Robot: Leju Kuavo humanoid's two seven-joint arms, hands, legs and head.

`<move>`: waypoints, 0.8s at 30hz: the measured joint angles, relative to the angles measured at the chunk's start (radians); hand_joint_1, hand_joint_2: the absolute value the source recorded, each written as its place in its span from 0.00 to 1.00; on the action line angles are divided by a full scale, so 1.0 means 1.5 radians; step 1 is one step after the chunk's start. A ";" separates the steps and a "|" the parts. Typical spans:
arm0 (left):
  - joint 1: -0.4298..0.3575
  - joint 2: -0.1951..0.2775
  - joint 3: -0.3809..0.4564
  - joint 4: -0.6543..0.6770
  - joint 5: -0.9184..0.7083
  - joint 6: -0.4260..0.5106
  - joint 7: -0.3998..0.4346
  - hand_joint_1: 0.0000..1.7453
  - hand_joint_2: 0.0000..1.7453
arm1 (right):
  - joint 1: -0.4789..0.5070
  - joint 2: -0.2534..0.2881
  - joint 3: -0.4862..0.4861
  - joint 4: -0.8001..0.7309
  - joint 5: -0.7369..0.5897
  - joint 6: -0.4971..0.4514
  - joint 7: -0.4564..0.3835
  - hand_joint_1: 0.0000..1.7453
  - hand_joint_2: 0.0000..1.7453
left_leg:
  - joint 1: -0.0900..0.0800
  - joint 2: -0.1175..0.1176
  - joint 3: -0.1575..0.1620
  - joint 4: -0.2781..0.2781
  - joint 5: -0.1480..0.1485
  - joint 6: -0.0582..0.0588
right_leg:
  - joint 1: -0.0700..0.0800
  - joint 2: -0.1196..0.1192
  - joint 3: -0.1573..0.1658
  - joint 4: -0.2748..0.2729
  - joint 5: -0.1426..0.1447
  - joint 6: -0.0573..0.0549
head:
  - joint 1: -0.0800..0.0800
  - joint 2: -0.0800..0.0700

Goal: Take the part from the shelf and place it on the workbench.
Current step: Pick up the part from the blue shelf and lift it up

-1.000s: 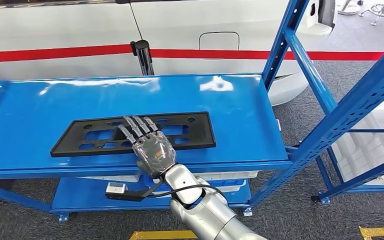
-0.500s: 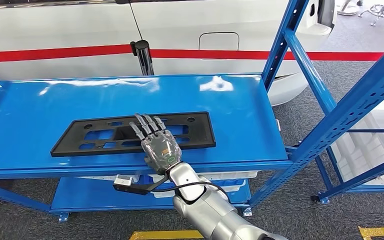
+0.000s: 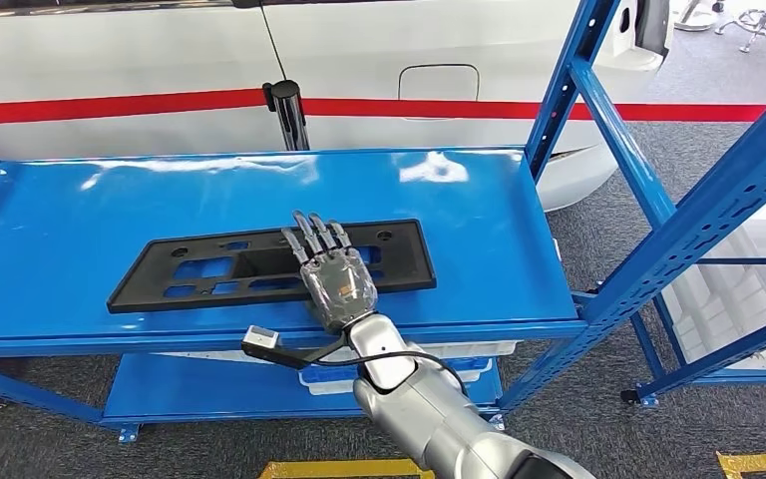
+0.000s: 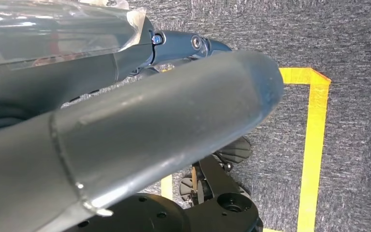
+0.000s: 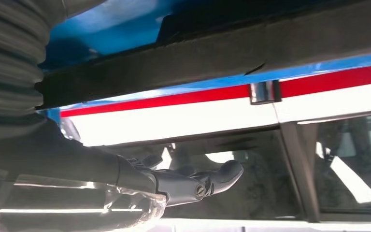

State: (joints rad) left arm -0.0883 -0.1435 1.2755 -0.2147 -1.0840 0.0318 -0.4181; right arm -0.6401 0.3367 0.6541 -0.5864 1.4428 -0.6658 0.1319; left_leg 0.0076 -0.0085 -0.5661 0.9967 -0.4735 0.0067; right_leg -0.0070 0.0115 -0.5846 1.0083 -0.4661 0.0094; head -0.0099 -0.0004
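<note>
While the blue shelf shows bare surface to the left, to the right and behind it, the flat black part lies lengthwise near its front edge, and the right hand rests on the part's right half, fingers extended, grasping nothing.

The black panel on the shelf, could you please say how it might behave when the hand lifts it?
The black panel looks thin and full of cut-outs, so probably light and somewhat flexible. Long and flat, it may sag or tilt if lifted near one end. The glossy shelf suggests it could slide under the right hand.
</note>
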 joint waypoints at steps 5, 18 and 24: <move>0.000 0.000 0.000 0.000 -0.004 0.000 0.002 0.00 0.00 | -0.004 -0.001 -0.020 0.013 0.012 0.003 0.018 0.97 1.00 | 0.000 0.000 0.000 0.000 0.000 0.000 | 0.000 0.000 0.000 0.000 0.000 0.000 | 0.000 0.000; 0.000 0.000 0.000 0.000 -0.005 0.000 0.002 0.00 0.00 | -0.004 -0.004 -0.043 0.019 0.024 0.005 0.025 0.96 1.00 | 0.000 0.000 0.000 0.000 0.000 0.000 | 0.000 0.000 0.000 0.000 0.000 0.000 | 0.000 0.000; 0.000 0.000 0.000 0.000 -0.011 0.000 0.002 0.00 0.00 | -0.004 -0.005 -0.048 0.020 0.031 0.005 0.029 0.93 1.00 | 0.000 0.000 0.000 0.000 0.000 0.000 | 0.000 0.000 0.000 0.000 0.000 0.000 | 0.000 0.000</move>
State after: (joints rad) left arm -0.0884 -0.1434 1.2752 -0.2144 -1.1002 0.0323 -0.4155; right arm -0.6458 0.3294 0.5825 -0.5570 1.4900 -0.6589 0.1751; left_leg 0.0077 -0.0084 -0.5659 0.9968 -0.4735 0.0067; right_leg -0.0069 0.0116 -0.5848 1.0083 -0.4661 0.0094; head -0.0098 -0.0004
